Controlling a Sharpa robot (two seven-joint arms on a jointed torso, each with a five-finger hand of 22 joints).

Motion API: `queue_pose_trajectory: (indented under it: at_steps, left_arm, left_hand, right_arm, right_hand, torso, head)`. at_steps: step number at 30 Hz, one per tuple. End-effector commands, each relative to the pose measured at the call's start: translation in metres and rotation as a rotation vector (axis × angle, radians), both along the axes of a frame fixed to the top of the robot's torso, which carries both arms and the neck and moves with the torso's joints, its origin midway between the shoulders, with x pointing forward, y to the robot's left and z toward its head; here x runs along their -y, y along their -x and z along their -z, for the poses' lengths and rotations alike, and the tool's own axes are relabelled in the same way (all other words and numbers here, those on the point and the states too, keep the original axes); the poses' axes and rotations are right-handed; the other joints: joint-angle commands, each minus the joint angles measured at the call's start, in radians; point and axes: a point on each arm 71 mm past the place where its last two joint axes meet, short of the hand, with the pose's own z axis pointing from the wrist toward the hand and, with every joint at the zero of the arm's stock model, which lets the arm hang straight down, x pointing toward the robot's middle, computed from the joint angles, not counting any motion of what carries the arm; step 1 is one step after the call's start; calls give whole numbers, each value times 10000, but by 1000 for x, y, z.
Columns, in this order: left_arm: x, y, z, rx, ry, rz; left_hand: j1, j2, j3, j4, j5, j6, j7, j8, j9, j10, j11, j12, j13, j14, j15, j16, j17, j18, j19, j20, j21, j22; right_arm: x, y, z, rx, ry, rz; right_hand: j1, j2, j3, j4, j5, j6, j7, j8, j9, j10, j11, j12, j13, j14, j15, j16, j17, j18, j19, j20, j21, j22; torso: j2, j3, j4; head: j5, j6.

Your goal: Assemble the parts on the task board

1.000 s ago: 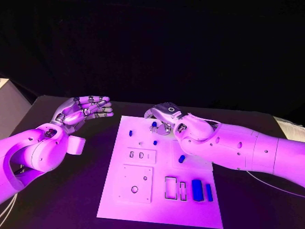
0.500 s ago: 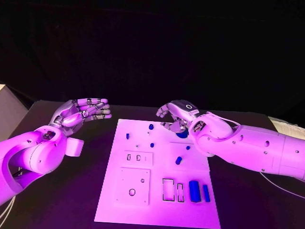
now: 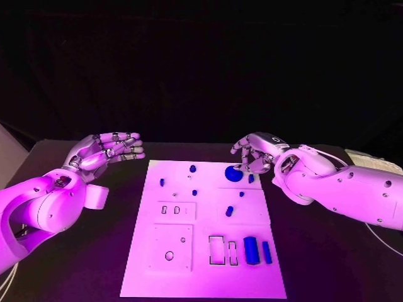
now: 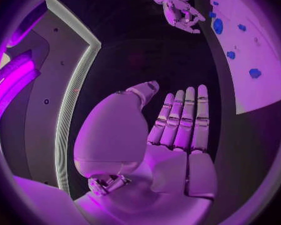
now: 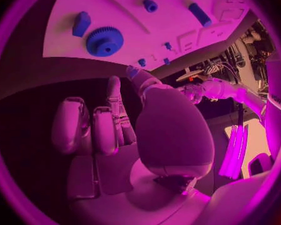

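Parts nearest the frame's bottom, two blue plastic bars (image 3: 256,251), sat beside empty slots on the white task board (image 3: 206,277). Higher up, a blue toothed gear (image 3: 233,173) lay at the board's upper right, just beside the right hand (image 3: 256,153), whose curled fingers held nothing. A careless sweep could knock it off that close edge. The left hand (image 3: 106,150), spread and unladen, had open table around it.

No text, label, brand, number or sign can be read on anything here.
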Motion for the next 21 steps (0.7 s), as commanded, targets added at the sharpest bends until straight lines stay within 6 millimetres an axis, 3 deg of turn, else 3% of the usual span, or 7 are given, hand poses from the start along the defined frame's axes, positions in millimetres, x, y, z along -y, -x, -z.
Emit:
queue_pose_trajectory:
  at_steps: [1,2,4,9,12,21]
  left_arm:
    - [3,1,1,60,69,235]
    - [3,1,1,48,70,236]
    - [3,1,2,26,72,237]
    - [4,1,4,-2,75,268]
    - [4,1,5,-11,68,264]
    - [3,1,5,-28,40,245]
  left_hand:
    - [-18,78,-4,-52,-46,-50,566,-17,10,-44,6,8,-11,-13,59,-36,-9,60,-35,55,-55,-8]
    - [-18,78,-4,-52,-46,-50,566,-17,10,-44,6,8,-11,-13,59,-36,-9,60,-35,55,-55,-8]
    - [-18,78,-4,-52,-46,-50,566,-17,10,-44,6,8,-11,-13,59,-36,-9,60,-35,55,-55,-8]
    - [-17,78,-5,-55,-46,-53,566,-17,10,-47,7,8,-11,-14,60,-46,-12,59,-33,56,-61,-14]
    - [-17,78,-5,-55,-46,-53,566,-17,10,-47,7,8,-11,-14,60,-46,-12,59,-33,56,-61,-14]
    - [-15,80,-3,-57,-45,-56,566,-18,10,-52,9,6,-12,-17,62,-56,-16,59,-33,57,-68,-19]
  right_arm:
    - [5,-4,8,-797,672,47]
    - [5,-5,9,-831,764,67]
    - [5,-8,11,-901,915,72]
    - [0,-12,16,-1111,1166,11]
    - [-2,-15,19,-1160,1241,50]
    - [-4,-20,27,-1336,1449,220]
  right_hand:
    - [168,-19,-426,348,29,-62,91,39,19,255,19,2472,2549,501,29,470,951,-169,145,15,424,514]
    - [316,57,-711,578,42,-115,101,77,36,735,56,3952,4062,596,50,726,1483,-229,223,53,700,845]
    - [414,102,-1026,806,43,-183,137,100,43,1394,90,5305,5440,712,83,999,2074,-290,310,87,982,1174]
    - [807,280,-1985,1509,51,-345,224,174,63,2591,195,7269,7497,907,187,1418,3040,-427,494,202,1602,1905]
    - [888,309,-2233,1695,42,-411,252,177,62,2923,224,7653,7908,970,222,1529,3315,-483,577,228,1836,2172]
    - [976,420,-2462,1754,280,-470,289,219,75,3360,264,8117,8408,1028,266,1625,3563,-535,652,275,2059,2430]
  torso:
    - [2,-4,3]
    - [8,-8,1]
    - [20,0,-11]
    - [27,-30,41]
    - [39,-5,57]
    - [79,-10,113]
  head:
    - [-65,-18]
    - [-55,-23]
    - [-10,-30]
    - [30,-81]
    - [28,-102]
    - [16,-141]
